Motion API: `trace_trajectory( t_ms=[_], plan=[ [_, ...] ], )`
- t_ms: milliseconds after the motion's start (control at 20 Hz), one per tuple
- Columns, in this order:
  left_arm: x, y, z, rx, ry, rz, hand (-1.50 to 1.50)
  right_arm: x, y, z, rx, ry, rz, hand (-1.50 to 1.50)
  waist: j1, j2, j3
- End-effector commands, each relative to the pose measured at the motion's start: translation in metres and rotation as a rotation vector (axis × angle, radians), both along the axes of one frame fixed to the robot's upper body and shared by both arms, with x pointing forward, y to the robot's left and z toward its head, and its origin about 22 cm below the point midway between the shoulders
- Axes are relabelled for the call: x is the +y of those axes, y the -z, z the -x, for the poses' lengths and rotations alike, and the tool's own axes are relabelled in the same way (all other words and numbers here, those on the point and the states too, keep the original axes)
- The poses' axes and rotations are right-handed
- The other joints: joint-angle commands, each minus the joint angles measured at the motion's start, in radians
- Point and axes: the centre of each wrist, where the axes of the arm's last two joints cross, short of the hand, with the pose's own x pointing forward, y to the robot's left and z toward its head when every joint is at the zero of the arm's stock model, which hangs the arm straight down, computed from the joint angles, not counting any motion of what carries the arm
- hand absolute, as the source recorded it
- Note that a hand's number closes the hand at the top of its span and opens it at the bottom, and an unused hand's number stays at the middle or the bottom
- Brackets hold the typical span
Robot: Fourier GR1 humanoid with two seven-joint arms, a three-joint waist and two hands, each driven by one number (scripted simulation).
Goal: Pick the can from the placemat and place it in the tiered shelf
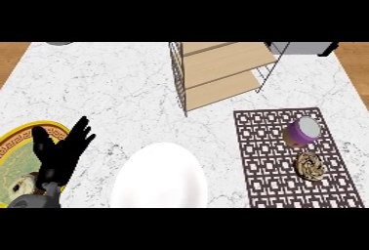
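the purple can (303,131) stands upright on the patterned placemat (268,161), just beside a round pastry (311,165). left hand (59,152) rests open at the lower left; right hand not visible. risk — an upright can may tip when gripped, or strike the tiered shelf (216,73) frame on insertion.

Yellow-rimmed plate (14,146) carries a decorative border pattern; nothing legible.
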Motion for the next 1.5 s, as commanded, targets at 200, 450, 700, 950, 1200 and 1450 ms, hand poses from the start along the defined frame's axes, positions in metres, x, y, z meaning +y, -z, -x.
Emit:
trace_trajectory(
  t_ms=[200,450,700,950,1200,1450],
  plan=[
    [-0.017,-0.005,-0.01,0.026,0.03,0.0,0.0,0.035,-0.044,-0.047,0.17,0.128,0.053,-1.5,0.038,0.012,-0.003],
    [-0.015,-0.001,-0.009,0.026,0.029,0.002,0.0,0.058,-0.044,-0.076,0.258,0.212,0.109,-1.5,0.037,0.011,-0.003],
    [-0.013,0.009,0.0,0.019,0.03,0.006,0.0,0.071,-0.025,-0.107,0.374,0.219,0.11,-1.5,0.036,0.009,-0.003],
    [-0.001,0.006,0.0,0.027,0.026,-0.005,0.0,0.085,-0.021,-0.136,0.473,0.178,0.112,-1.5,0.035,0.009,-0.002],
    [-0.009,0.015,0.008,0.029,0.004,-0.005,0.0,0.094,-0.002,-0.14,0.548,0.196,0.155,-1.5,0.023,0.006,-0.002],
    [0.004,-0.011,-0.016,0.02,0.011,0.001,0.0,0.107,0.028,-0.148,0.554,0.248,0.166,-1.5,0.019,0.007,-0.002]
  ],
)
